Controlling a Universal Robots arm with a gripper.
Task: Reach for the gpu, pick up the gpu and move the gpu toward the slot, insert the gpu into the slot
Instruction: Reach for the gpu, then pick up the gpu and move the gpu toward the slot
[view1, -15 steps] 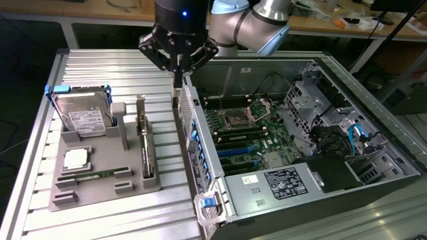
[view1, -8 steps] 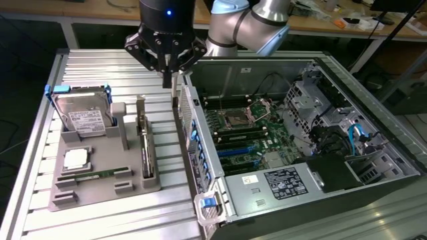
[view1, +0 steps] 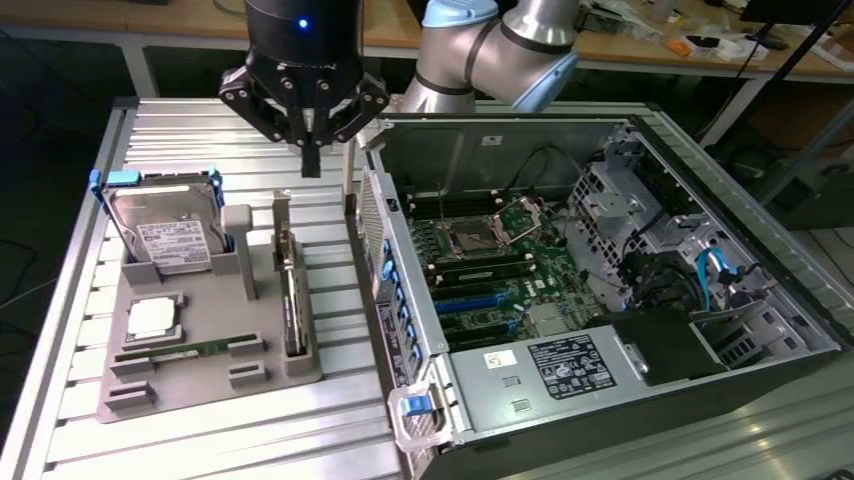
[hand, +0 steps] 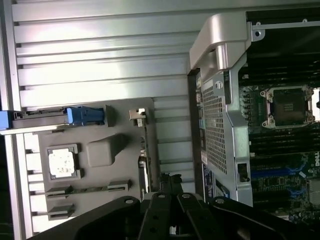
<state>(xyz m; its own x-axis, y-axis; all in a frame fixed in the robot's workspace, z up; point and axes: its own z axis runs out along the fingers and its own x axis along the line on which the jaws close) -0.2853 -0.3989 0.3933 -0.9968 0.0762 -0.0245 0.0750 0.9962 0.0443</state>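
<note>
Nearest me, a grey tray (view1: 200, 385) sat on the slatted surface (view1: 267, 440), toward its edge on the exterior view's left. The gpu (view1: 290, 300) stood on its long edge in a groove along the tray's side closest to the case (view1: 481, 150), bracket at the far end. I'd guess that left its top edge free for a pinch from above. Just beside the tray, the case lay on its side, opened upward, which put the slot (view1: 474, 298) face-up for a straight downward push. Farther back, the hand (view1: 311, 165) hung above the tray's far end, clenched on nothing, apart from the gpu, fingers pointing down.
</note>
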